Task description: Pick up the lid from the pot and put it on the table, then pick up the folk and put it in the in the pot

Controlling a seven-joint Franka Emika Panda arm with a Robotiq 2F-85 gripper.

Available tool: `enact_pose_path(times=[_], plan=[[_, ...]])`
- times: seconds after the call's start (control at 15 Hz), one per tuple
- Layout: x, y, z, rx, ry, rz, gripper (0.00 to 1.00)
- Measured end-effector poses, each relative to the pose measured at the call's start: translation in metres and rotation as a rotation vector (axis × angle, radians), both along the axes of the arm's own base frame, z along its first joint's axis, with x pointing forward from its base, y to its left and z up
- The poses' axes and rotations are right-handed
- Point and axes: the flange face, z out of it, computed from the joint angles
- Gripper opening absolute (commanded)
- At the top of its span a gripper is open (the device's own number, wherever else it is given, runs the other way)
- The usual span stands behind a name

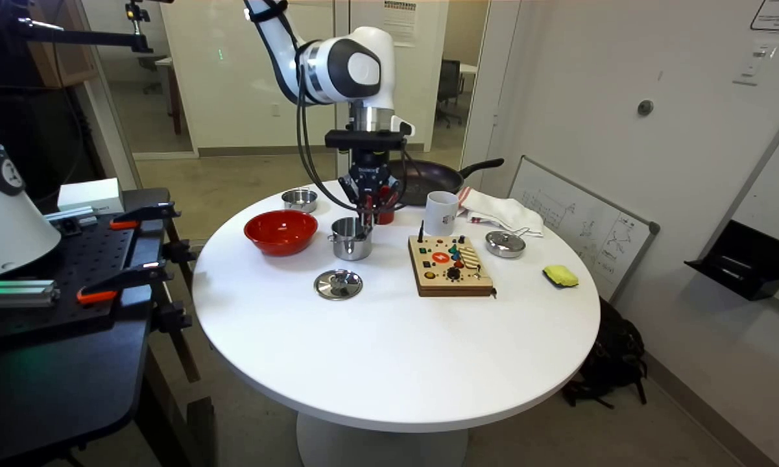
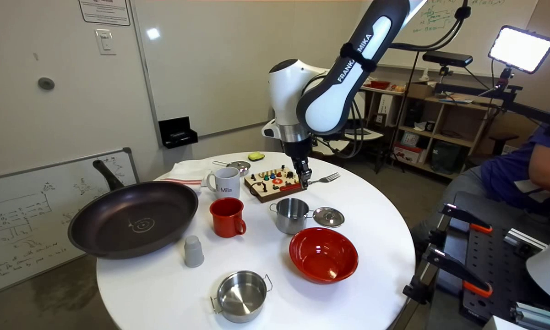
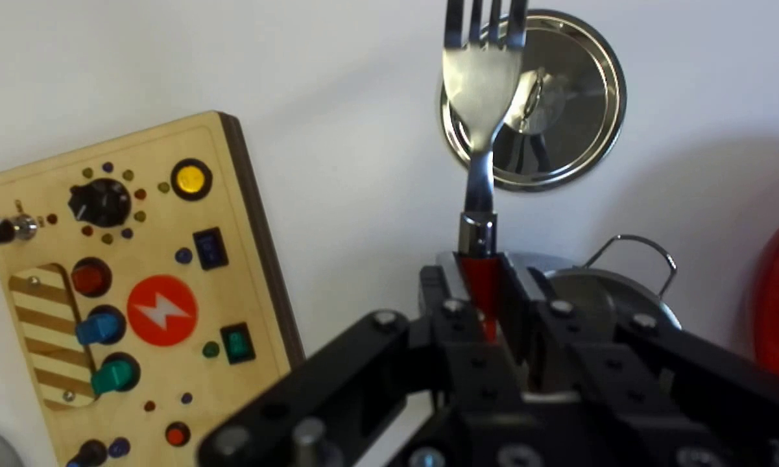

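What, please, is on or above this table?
lid: one, silver, on table
pot: one, silver, near lid
bowl: one, red, near pot
board: one, tan, near pot
mug: one, white, near board
cup: one, red, near pot
towel: one, red-white, near mug
pan: one, dark, near towel
cylinder: one, grey, near pan
dish: one, silver, near bowl
sponge: one, yellow, on table
round item: one, silver, near sponge
fork: one, silver-red, midair
arm: one, white-black, overhead
jaws: two, black, gripping fork

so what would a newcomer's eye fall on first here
Probably the glossy red bowl on the white table, beside the small steel pot. The dark frying pan also stands out at the table's edge. In the wrist view, the gripper holds a red-handled fork above the table.
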Motion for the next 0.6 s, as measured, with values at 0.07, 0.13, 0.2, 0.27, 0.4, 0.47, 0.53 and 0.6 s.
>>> enact_pose_path(times=[0.07,0.13,0.2,0.27,0.4,0.47,0.53,0.6], plan=[[0.0,0.004,0.001,0.019,-0.014,0.003,0.07],[0.0,0.008,0.002,0.039,-0.028,0.005,0.07],[0.0,0.013,0.002,0.06,-0.038,0.009,0.07],[0.001,0.019,0.003,0.081,-0.048,0.011,0.07],[0.001,0.031,0.004,0.125,-0.071,0.008,0.07],[0.0,0.036,0.004,0.142,-0.079,0.006,0.07],[-0.001,0.04,0.004,0.162,-0.086,0.0,0.07],[-0.001,0.043,0.004,0.183,-0.096,-0.007,0.07]])
